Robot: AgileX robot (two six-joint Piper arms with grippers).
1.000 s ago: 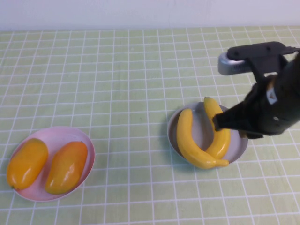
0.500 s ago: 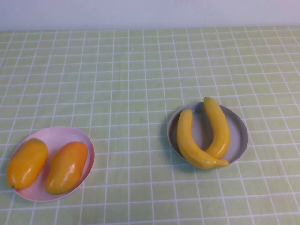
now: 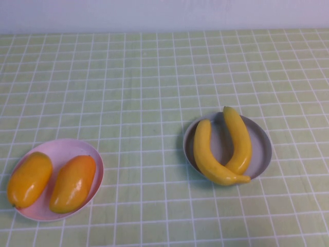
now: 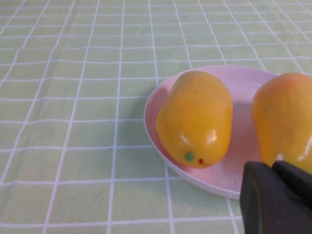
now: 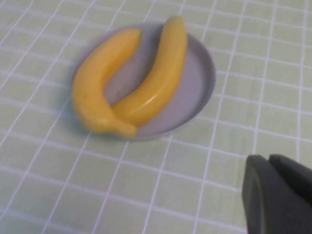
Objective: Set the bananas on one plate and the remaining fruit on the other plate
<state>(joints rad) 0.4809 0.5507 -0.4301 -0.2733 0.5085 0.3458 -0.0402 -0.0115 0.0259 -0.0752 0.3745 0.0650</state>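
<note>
Two yellow bananas (image 3: pixel 222 146) lie side by side on the grey-blue plate (image 3: pixel 261 149) at the right of the table; the right wrist view shows them (image 5: pixel 129 80) on that plate (image 5: pixel 195 92). Two orange-yellow oval fruits (image 3: pixel 51 181) rest on the pale pink plate (image 3: pixel 61 148) at the front left. My left gripper (image 4: pixel 273 168) is shut and empty, hovering just off the pink plate's (image 4: pixel 243 87) rim near the fruits (image 4: pixel 195 117). My right gripper (image 5: pixel 269 161) is shut and empty, held back from the grey-blue plate. Neither arm shows in the high view.
A green cloth with a white grid (image 3: pixel 154 77) covers the whole table. A pale wall runs along the far edge (image 3: pixel 164 15).
The right arm has pulled back from over the banana plate and left the high view. Bananas, fruits and plates have not moved.
</note>
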